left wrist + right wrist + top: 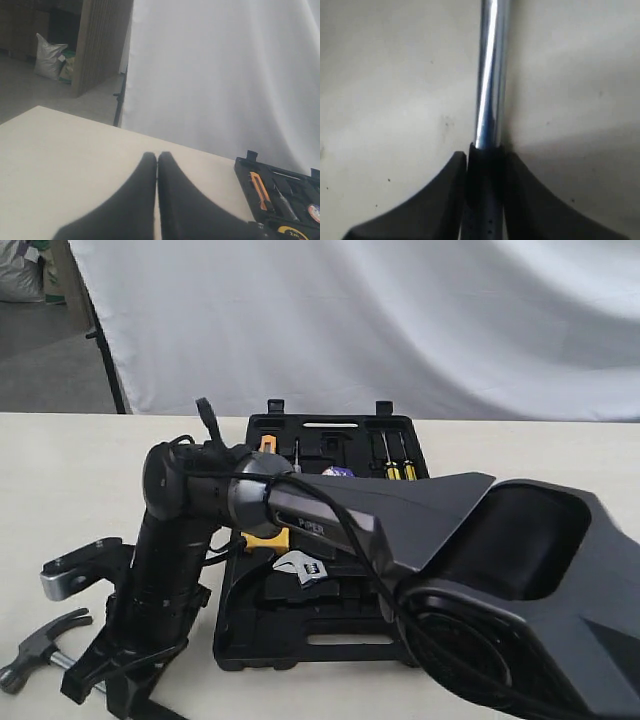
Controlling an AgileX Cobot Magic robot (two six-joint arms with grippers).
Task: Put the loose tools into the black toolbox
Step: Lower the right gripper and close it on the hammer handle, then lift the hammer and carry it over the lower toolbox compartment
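The black toolbox (330,652) lies open on the table, with its corner (243,168) also visible in the left wrist view. A hammer (38,648) with a grey head and chrome shaft (489,75) lies on the table at the near left. My right arm reaches across the box. My right gripper (85,670) (485,155) is shut on the hammer's black grip where it meets the shaft. My left gripper (157,156) is shut and empty above bare table, left of the box.
Inside the box are two yellow-handled screwdrivers (392,466), an orange utility knife (267,445) (260,190), an adjustable wrench (305,570) and a yellow tape measure (266,538). A white curtain (400,320) hangs behind the table. The right arm's body (520,570) hides the near right.
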